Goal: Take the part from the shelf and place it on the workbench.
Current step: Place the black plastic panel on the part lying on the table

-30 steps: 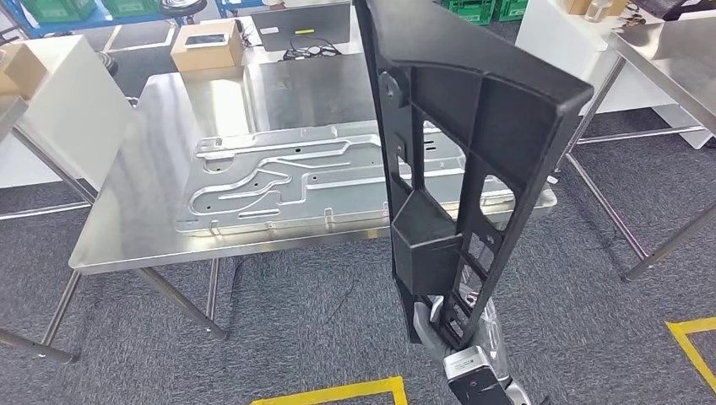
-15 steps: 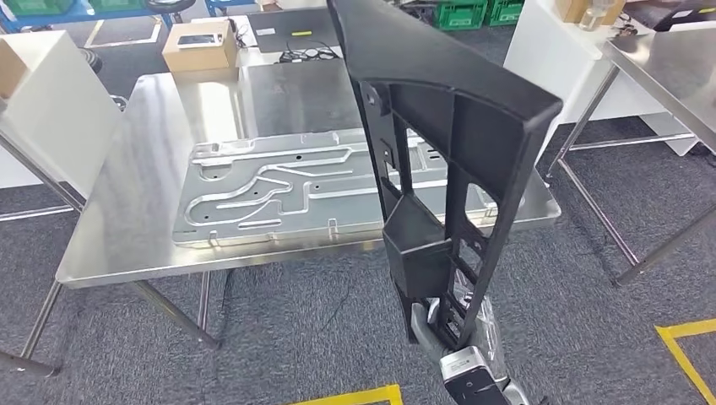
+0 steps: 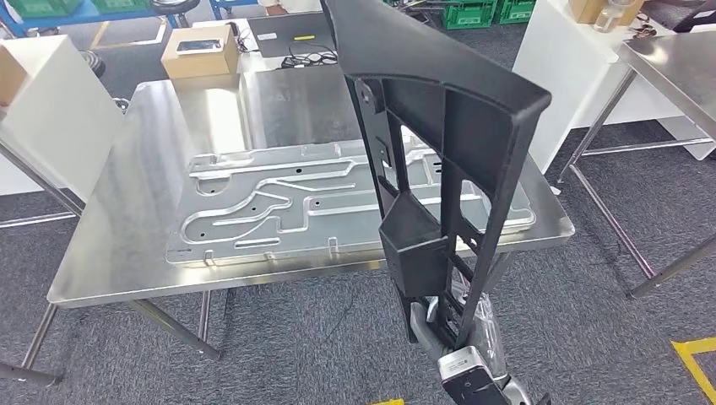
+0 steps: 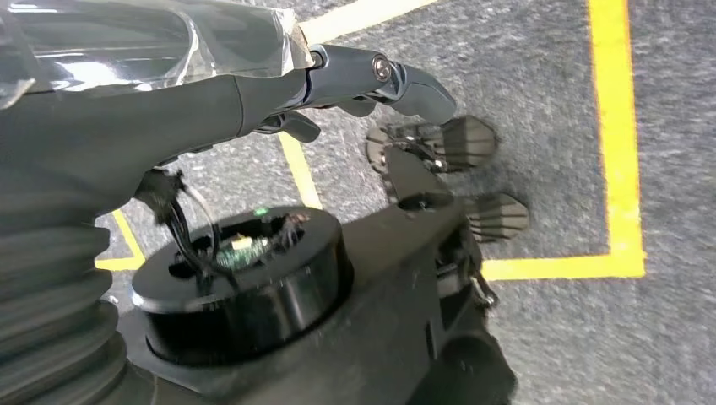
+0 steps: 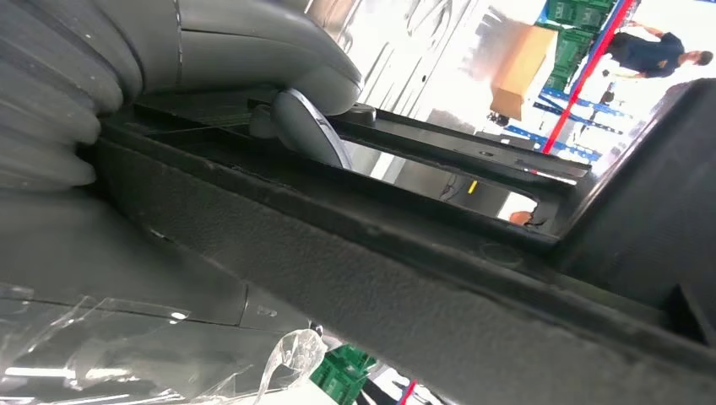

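Head view: right hand (image 3: 447,325) gripping black plastic frame part (image 3: 439,143) at its lower end, held upright and off the floor, probably to clear steel workbench (image 3: 127,245) edge ahead. Left wrist view: left hand (image 4: 397,110) hanging, fingers spread, holding nothing.

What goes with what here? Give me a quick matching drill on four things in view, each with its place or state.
Things:
1. black frame
2. metal plate
3. cardboard box
4. left hand

Places or states:
A. lying flat on the steel table
B. on a desk beyond the table
C. held upright by the right hand
D. empty, hanging over yellow floor lines

Pairs: 1-C, 2-A, 3-B, 4-D
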